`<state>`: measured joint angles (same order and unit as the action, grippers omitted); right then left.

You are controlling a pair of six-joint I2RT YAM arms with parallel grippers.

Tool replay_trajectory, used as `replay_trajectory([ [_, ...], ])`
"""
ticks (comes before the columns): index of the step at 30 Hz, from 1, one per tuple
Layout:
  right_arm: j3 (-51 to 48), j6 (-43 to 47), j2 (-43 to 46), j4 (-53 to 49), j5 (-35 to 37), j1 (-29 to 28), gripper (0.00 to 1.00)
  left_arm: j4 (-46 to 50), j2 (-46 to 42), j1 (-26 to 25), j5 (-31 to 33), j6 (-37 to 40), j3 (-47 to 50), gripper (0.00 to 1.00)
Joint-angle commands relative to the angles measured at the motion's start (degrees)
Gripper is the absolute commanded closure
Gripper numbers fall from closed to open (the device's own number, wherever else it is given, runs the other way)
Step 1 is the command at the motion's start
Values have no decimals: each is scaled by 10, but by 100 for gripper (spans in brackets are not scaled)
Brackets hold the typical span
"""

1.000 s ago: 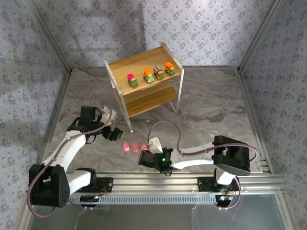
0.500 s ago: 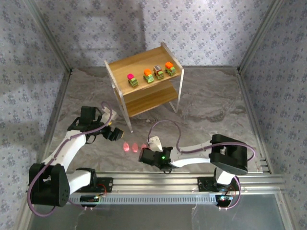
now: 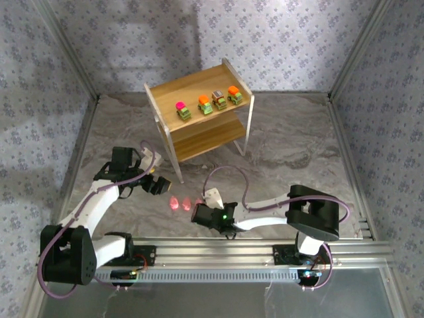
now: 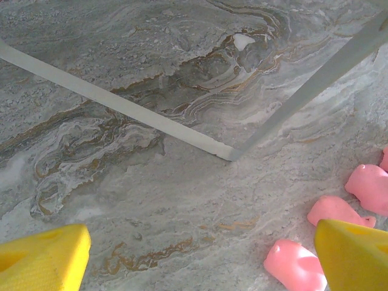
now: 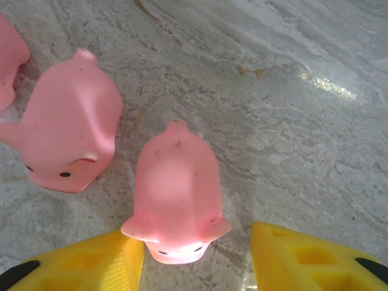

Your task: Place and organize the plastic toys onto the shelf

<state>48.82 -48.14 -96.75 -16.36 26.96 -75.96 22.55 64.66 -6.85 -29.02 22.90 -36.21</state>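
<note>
Right pincer [image 5: 197, 267]: open, yellow fingers either side of one pink figure [image 5: 176, 188] whose face points toward us. The left finger is about touching its flipper and the right finger is apart, so nothing is gripped.
Right pincer, top view [image 3: 199, 215]: low on the counter [image 3: 291, 139], at 6 o'clock from the shelf [image 3: 192, 86].
Left pincer [image 4: 200, 260]: open, nothing between the fingers, hovering near a white shelf leg [image 4: 121, 106].
Left pincer, top view [image 3: 159, 185]: at 7 o'clock from the shelf.
Pink figures [image 3: 175, 203]: all on the counter, clustered between the two pincers.
Second figure [image 5: 70, 136]: just beside the first, at its 10 o'clock.
Cars [image 3: 205, 105]: four in a row on the shelf's top tier.
Done: we judge the cars finished, all four placed and lined up.
Left: the pink figures, none on the shelf yet. We'd call the task roughly halfway, with the first pink pick about to start.
Cut off: a third figure [image 5: 9, 60] is clipped at the 10 o'clock corner of the right wrist view. The left wrist view shows three figures [image 4: 336, 212] plus a sliver at 3 o'clock, so we count four, not certain.
Hard to tell: the top view shows the figures only as small pink shapes in a row, the last partly under the right pincer. The lower tier is partly hidden by the top board.
</note>
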Motion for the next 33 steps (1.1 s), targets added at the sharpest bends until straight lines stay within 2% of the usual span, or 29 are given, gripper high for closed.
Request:
replay_trajectory([
  [1, 14, 19, -13, -7, 1, 8, 49, 0, 5, -2, -2, 0, -10, 5],
  [12, 17, 33, -18, -8, -7, 16, 60, -2, 7, -3, 5, -1, -8, 5],
  [24, 38, 55, 51, -51, 22, 25, 61, -6, 12, -3, 6, -3, -11, 5],
  [33, 94, 112, 112, -68, 19, 65, 61, -10, 11, -4, 6, -4, -8, 5],
])
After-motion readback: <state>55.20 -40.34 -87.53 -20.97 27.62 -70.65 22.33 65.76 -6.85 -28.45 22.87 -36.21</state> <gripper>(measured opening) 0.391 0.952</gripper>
